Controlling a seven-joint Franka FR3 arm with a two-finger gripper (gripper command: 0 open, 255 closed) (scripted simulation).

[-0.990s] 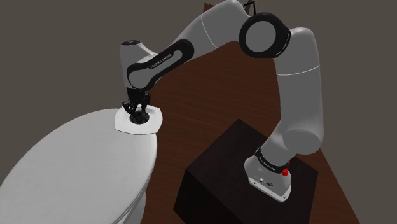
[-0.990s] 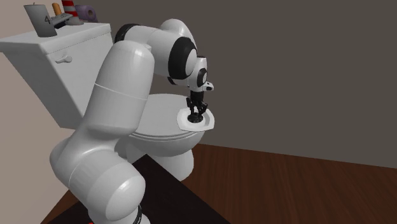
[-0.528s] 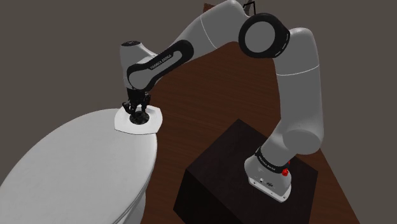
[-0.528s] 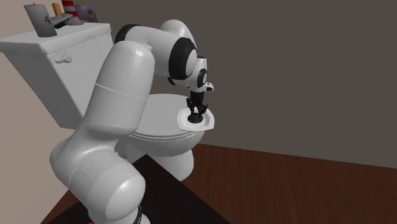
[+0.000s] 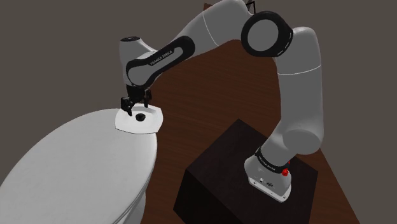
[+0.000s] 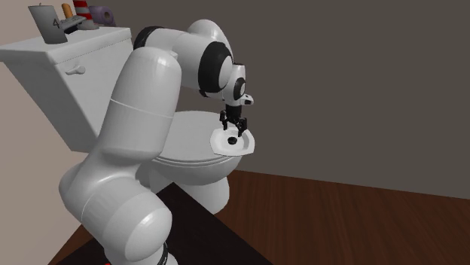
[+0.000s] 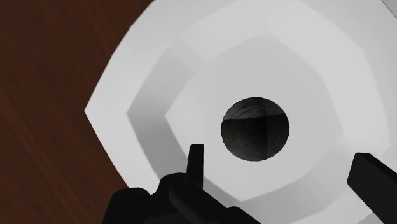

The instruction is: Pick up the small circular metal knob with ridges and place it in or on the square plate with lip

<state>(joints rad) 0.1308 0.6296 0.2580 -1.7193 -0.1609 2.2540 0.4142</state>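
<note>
the all-black gripper [image 5: 133, 105] hovers wide open and empty just above the small round dark ridged knob [image 7: 255, 129], resting mid white square lipped plate [image 7: 159, 83]; placing looks done, only a straight retreat remains.

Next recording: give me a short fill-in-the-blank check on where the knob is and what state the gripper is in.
1. The dark round knob lies in the middle of a white, lipped ____.
2. The gripper hangs above the knob with its fingers ____, touching nothing.
3. The white dish under the knob rests on the closed lid of a ____.

Missing words: plate; open; toilet.
</note>
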